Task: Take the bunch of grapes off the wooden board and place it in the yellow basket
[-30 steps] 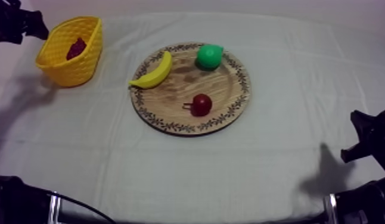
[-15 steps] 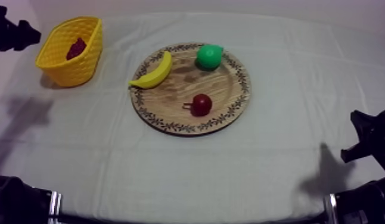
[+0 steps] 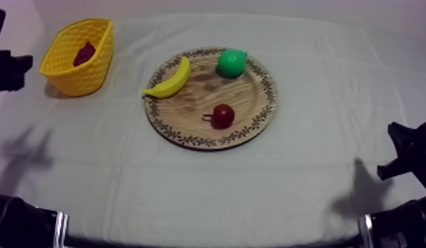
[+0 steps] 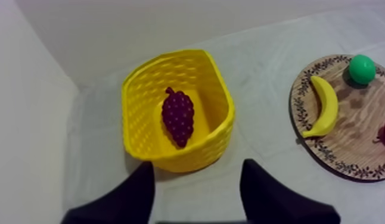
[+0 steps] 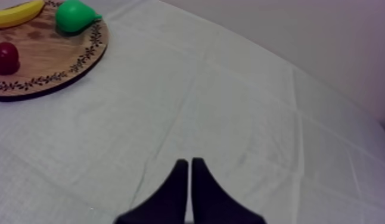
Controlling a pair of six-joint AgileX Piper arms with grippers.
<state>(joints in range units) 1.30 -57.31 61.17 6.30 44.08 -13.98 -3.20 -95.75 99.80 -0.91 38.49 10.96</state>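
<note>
left hand apart, right hand together; the dark purple bunch of grapes in your yellow woven basket looks light, bumpy, best pinched mid-bunch.

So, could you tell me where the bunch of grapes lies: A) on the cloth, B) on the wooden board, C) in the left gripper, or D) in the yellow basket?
D: the bunch of grapes lies inside the yellow basket, clear of the open left gripper.
</note>
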